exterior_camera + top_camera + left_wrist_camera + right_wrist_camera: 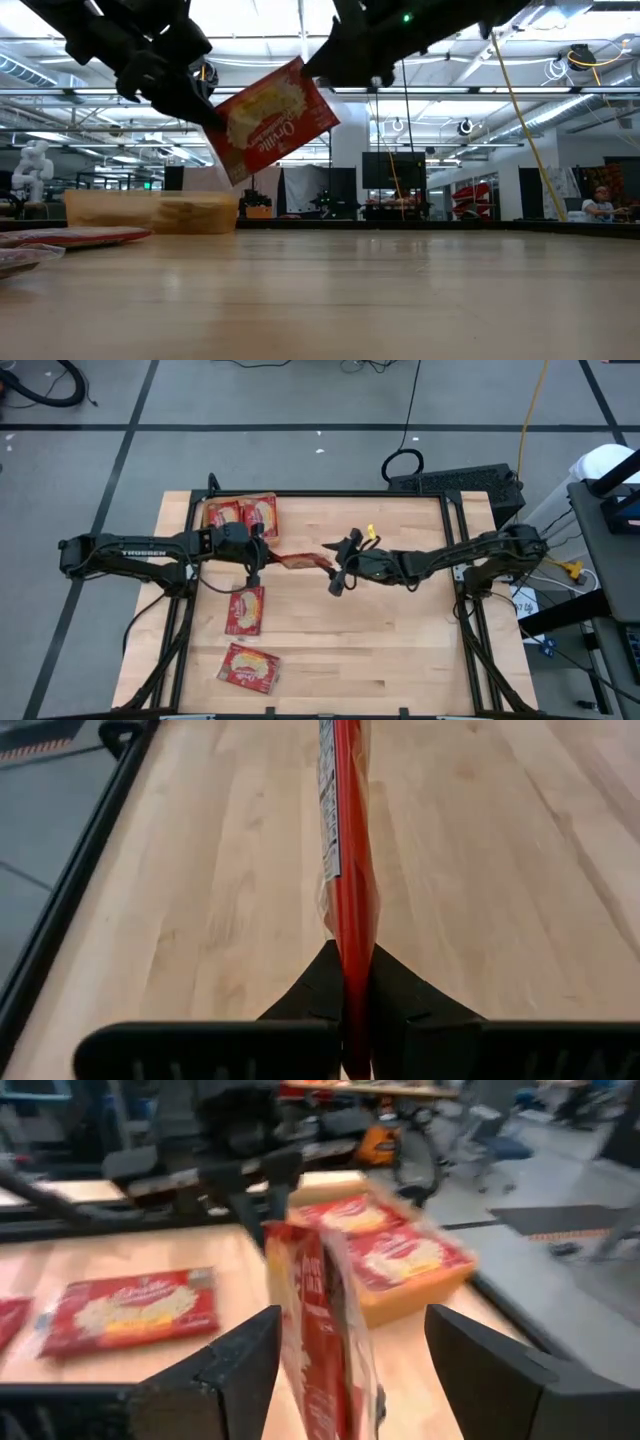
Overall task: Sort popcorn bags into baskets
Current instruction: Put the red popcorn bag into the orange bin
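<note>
Above the worktop [380, 630], the left gripper [255, 563] has its fingers clamped on a popcorn bag [297, 560] while the right gripper [340, 567] stands spread wide at the bag's other end, apparently mid-handover, so the next move looks like carrying it to the orange basket [241, 513].

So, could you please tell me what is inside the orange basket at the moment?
Two popcorn bags lie side by side in the orange basket, picture sides up. Whether more packets lie beneath them cannot be seen, since they cover the bottom.
</note>
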Controlling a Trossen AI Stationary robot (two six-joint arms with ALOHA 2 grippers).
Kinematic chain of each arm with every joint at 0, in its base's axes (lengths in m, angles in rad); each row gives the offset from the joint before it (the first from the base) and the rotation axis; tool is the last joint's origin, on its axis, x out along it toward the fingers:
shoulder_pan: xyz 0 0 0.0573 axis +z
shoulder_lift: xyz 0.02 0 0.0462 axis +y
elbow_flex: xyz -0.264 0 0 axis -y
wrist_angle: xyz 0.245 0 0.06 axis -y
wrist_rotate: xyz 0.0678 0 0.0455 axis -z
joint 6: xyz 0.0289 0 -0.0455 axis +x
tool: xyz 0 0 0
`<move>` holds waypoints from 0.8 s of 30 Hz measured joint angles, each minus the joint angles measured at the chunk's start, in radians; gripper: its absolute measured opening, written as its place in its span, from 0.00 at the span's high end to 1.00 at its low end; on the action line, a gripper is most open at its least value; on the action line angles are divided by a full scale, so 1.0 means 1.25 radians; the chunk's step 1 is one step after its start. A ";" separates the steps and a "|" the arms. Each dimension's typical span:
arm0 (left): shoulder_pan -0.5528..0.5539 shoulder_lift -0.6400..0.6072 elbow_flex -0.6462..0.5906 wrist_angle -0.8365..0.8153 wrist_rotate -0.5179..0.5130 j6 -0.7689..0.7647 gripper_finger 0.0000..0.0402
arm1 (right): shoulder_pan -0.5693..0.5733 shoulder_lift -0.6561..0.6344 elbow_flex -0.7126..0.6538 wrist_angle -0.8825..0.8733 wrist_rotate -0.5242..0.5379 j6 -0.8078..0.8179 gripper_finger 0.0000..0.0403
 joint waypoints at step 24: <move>-0.047 -0.147 0.001 0.020 -0.313 -0.122 0.52 | -0.054 -0.024 -0.034 0.088 -0.174 0.030 0.98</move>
